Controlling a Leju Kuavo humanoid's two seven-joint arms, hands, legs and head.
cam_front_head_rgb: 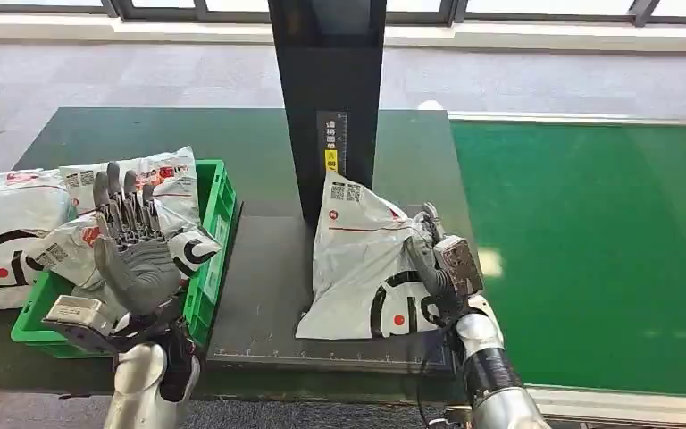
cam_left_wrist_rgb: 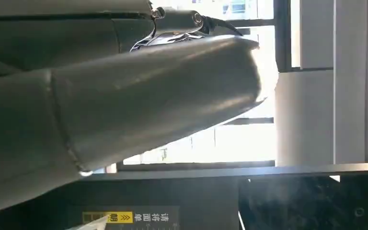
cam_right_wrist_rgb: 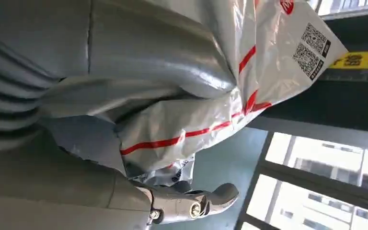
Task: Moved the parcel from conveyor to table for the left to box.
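Left hand [cam_front_head_rgb: 134,241]: raised palm-up over the green crate [cam_front_head_rgb: 210,268], fingers spread and pointing away from the robot, nothing in it. In the left wrist view the thick grey thumb [cam_left_wrist_rgb: 139,100] fills most of the frame and hides the other fingers.

Right hand [cam_front_head_rgb: 438,268]: set against the side of the parcel [cam_front_head_rgb: 366,264] farthest from the crate, wrist bent inward. In the right wrist view the thumb [cam_right_wrist_rgb: 139,62] lies on the parcel's crinkled white film [cam_right_wrist_rgb: 211,110], but the hand is open and does not grip the parcel.

Parcel: white poly bag with red stripe, QR labels and black-and-red print. It lies on the dark scale plate [cam_front_head_rgb: 263,295] just beside the crate, its top corner leaning on the black post [cam_front_head_rgb: 326,98] that rises from the plate. The green conveyor belt [cam_front_head_rgb: 589,250] lies beyond the parcel, on the side away from the crate.

Crate: sits on the dark table [cam_front_head_rgb: 143,134] and holds several similar white bags [cam_front_head_rgb: 156,183]; another bag [cam_front_head_rgb: 4,237] lies outside the crate on its far side from the plate, cut off by the frame edge.

Hard to make out: the parcel's side farthest from the crate is partly hidden behind the right hand; the crate's interior is largely hidden by the left hand and the bags. The yellow label [cam_front_head_rgb: 330,159] on the post is too small to read.
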